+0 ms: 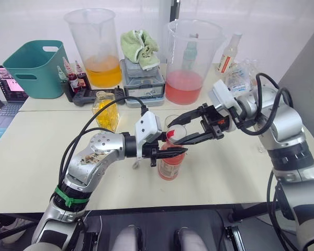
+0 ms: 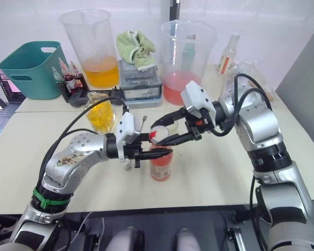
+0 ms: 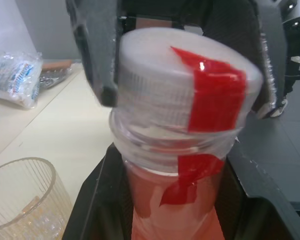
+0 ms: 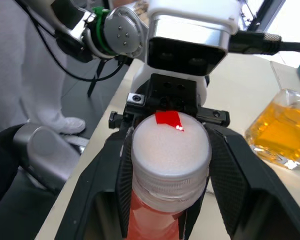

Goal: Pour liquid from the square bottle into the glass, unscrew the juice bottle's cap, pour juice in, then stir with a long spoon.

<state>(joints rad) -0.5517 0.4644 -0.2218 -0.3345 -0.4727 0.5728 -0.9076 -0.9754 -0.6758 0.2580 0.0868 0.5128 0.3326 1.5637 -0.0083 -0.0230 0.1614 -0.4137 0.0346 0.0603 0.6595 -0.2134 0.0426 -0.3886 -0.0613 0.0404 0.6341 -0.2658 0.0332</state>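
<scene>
Uncapping step: left gripper [image 1: 170,151] clamps juice bottle [image 1: 170,166]; right gripper [image 1: 179,132] closed around white cap [image 3: 182,75], still seated. Juice pour and stirring remain.

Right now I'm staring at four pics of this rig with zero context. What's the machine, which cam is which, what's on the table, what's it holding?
It is a humanoid robot with two arms, each ending in a gripper of two black fingers. Two pictures come from a stereo camera on its head, looking down over the arms. The other two come from cameras on the wrists, looking along each gripper's fingers.

On the pale table stand the juice bottle, the glass just behind it, and the square bottle with yellow liquid. Further back are two big beakers, one orange and one pink, a teal bin and a green cloth.

The left gripper clamps the juice bottle near its neck. The right gripper is closed around its white cap, which carries red tape and sits slightly tilted in the left wrist view.
</scene>
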